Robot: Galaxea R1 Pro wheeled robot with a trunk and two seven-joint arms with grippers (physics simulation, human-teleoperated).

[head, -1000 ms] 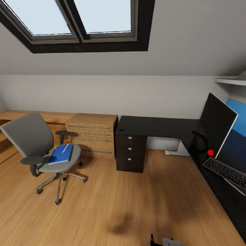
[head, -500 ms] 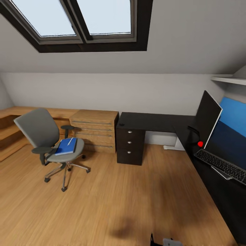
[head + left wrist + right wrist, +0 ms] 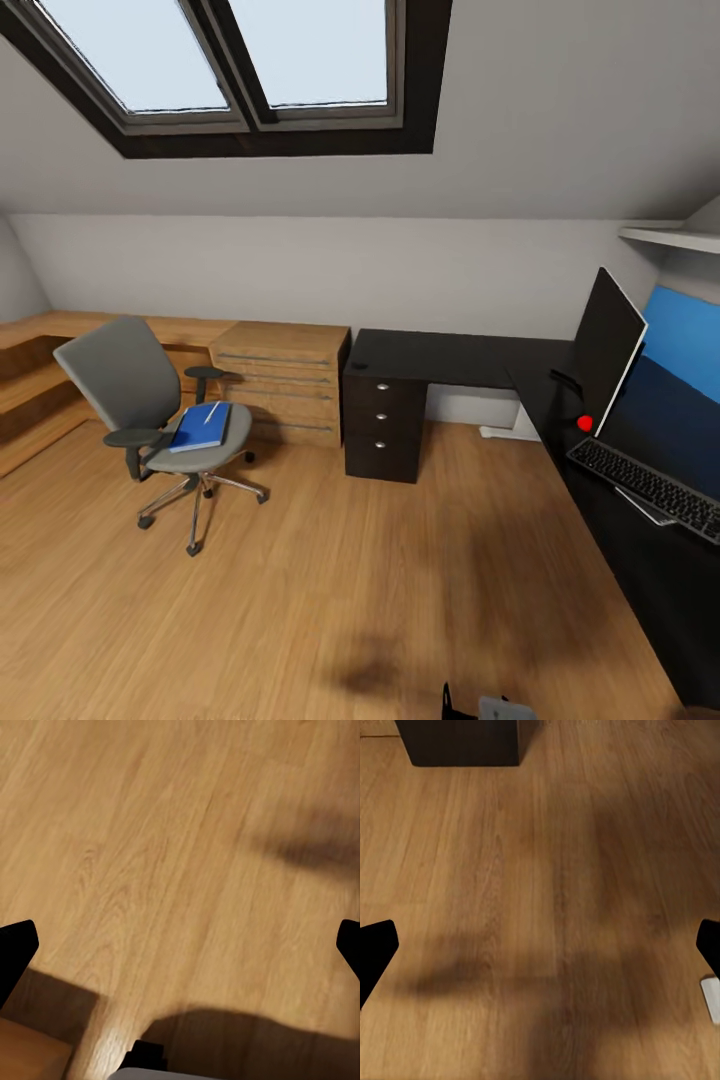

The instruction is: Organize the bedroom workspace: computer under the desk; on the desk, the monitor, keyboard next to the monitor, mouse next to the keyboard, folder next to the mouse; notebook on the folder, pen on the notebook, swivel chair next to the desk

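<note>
The swivel chair (image 3: pixel 135 400) stands on the wood floor at the left, well apart from the desk (image 3: pixel 450 358). On its seat lies the blue folder (image 3: pixel 200 428) with the white pen (image 3: pixel 211 412) on top. At the right, the monitor (image 3: pixel 607 345) and the keyboard (image 3: pixel 652 486) sit on the black desk top. The computer, mouse and notebook are out of view. My left gripper (image 3: pixel 180 952) and right gripper (image 3: pixel 540 952) both hang open over bare floor, holding nothing.
A dark drawer unit (image 3: pixel 384 426) stands under the desk's left end, beside low light-wood cabinets (image 3: pixel 282 382). A skylight (image 3: pixel 230 60) is set in the sloped ceiling. A blue wall panel (image 3: pixel 685 345) is behind the monitor. Wide wood floor (image 3: pixel 350 570) lies between me and the furniture.
The whole head view has shifted, so the camera moved: the chair now sits further right, the monitor and keyboard further left, and they look a little smaller. Nothing in the room itself moved.
</note>
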